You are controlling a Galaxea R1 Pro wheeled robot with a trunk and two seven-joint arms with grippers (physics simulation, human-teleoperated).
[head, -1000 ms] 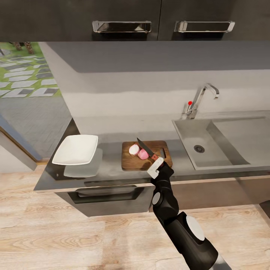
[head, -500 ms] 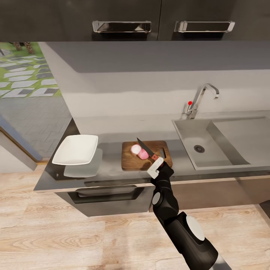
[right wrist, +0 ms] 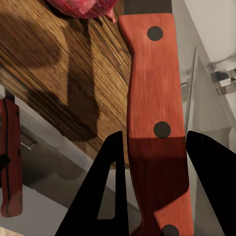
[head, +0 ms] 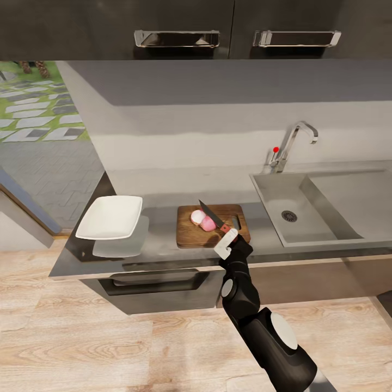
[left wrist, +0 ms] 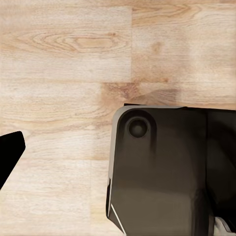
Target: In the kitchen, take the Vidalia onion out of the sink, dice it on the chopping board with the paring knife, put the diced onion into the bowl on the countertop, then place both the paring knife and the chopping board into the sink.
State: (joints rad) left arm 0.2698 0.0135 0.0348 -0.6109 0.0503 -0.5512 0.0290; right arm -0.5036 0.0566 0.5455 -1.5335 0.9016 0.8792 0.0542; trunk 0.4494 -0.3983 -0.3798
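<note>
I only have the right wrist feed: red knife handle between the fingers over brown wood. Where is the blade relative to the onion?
Observer: In the head view the short dark blade of the red-handled paring knife lies just right of the two onion pieces, tip pointing toward the wall.
Operator: Pieces on the board?
Observer: Yes, both sit on the dark brown wooden chopping board.
Operator: Bowl?
Observer: The shallow white squarish bowl stands left of the board, with nothing in it.

Onion halves on chopping board; bowl left of board; sink right.
</note>
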